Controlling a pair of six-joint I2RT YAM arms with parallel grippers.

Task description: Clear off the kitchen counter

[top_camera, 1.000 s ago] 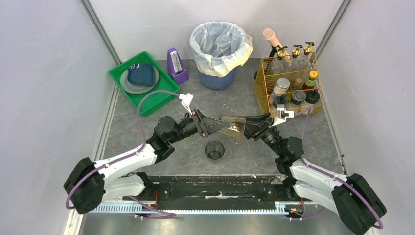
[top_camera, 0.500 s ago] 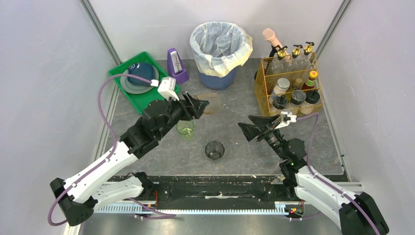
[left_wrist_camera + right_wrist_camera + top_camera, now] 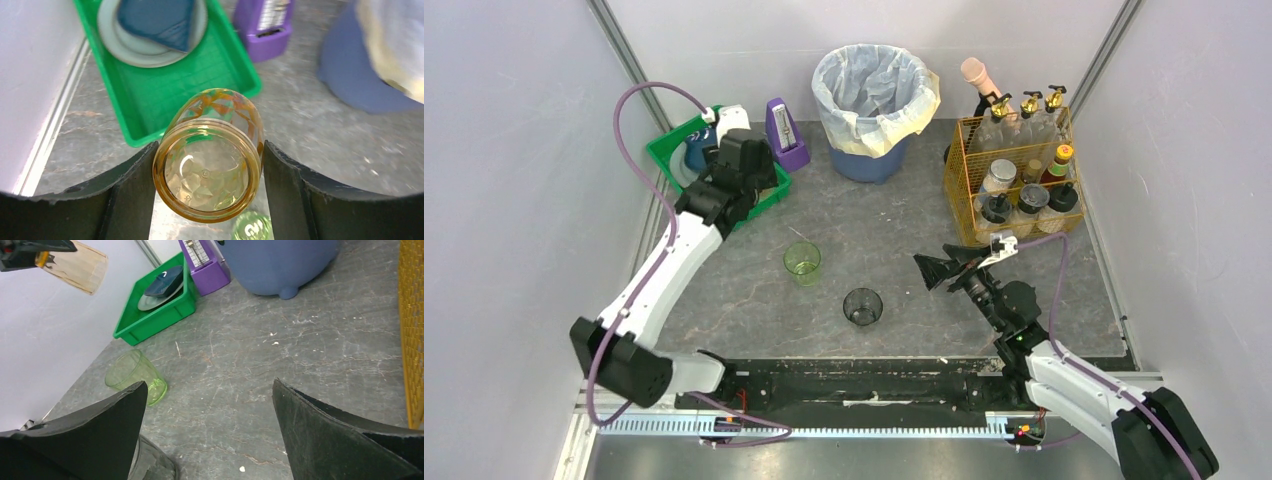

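While in left hand (image 3: 208, 160), glass (image 3: 75, 267) cropped.

Tray (image 3: 150, 100): kitchen counter (image 3: 894, 230), your far left; plate (image 3: 127, 50) in it.
Metronome (image 3: 784, 135): right of tray.
Trash bin (image 3: 869, 160): right of metronome.

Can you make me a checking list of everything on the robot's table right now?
Surface: kitchen counter, dark marbled stone, few pale crumbs.
Job's things: green glass and dark glass upright on the counter; amber glass held in the air near the green tray.
Clutter: plate with blue item in the tray, purple metronome, lined bin, wire basket of bottles.
Grippers: left gripper shut on amber glass; right gripper open, empty.
Cables: purple cable on each arm, loose loops.
Surroundings: pale walls.
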